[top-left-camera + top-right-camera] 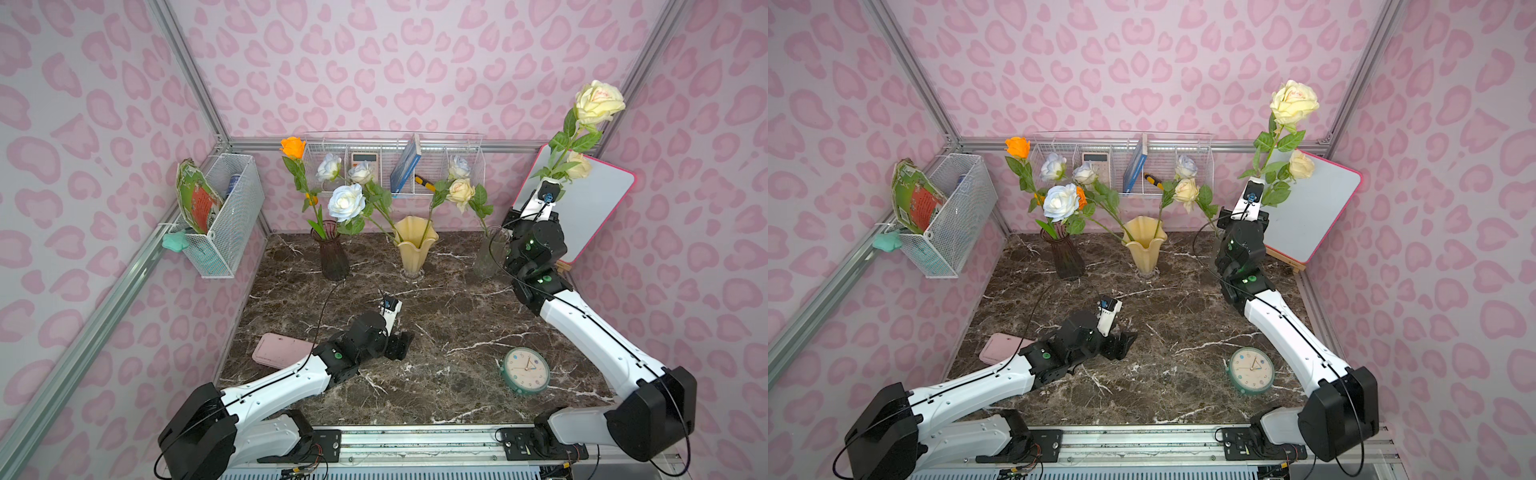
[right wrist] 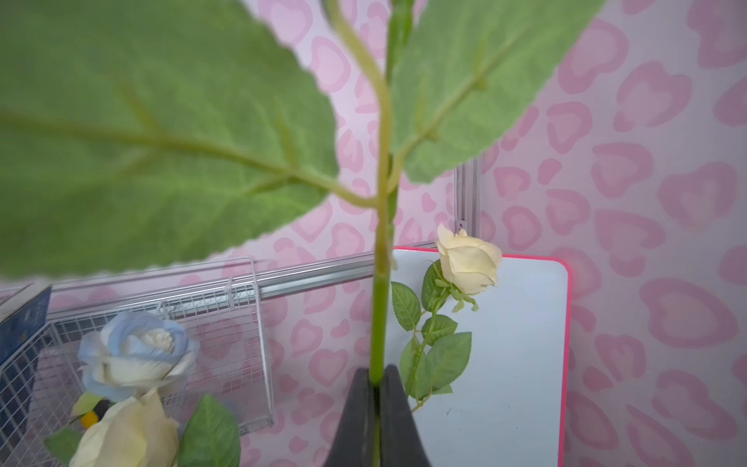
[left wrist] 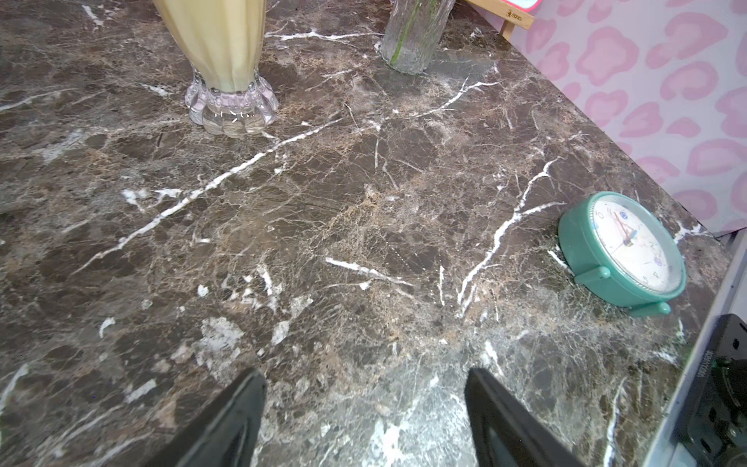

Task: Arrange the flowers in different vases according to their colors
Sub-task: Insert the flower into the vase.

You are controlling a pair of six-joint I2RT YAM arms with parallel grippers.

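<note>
**Right gripper** (image 2: pixel 374 384): clamped tight on the stem of a cream rose (image 1: pixel 598 102), which is upright, high beside the whiteboard (image 1: pixel 590 208) and roughly over the clear vase (image 1: pixel 487 257).

**Left gripper** (image 3: pixel 364 374): spread wide, empty, low over the table (image 3: pixel 323 202).

**Handling:** probably best to keep the stem vertical and lower its tip into the vase mouth, clear of the stem inside.

**Writing:** only the clock (image 3: pixel 622 250) digits can be read; the easel (image 3: pixel 513 16) stamp is illegible.

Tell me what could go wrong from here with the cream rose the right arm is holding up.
1. The right gripper pinches only the thin stem of the tall cream rose at its fingertips; the top-heavy bloom may swing or slip.
2. If it is lowered into the clear vase, its leaves may snag the cream bud close beside the stem, or tip the vase.
3. The whiteboard stands close behind and could get knocked.
</note>
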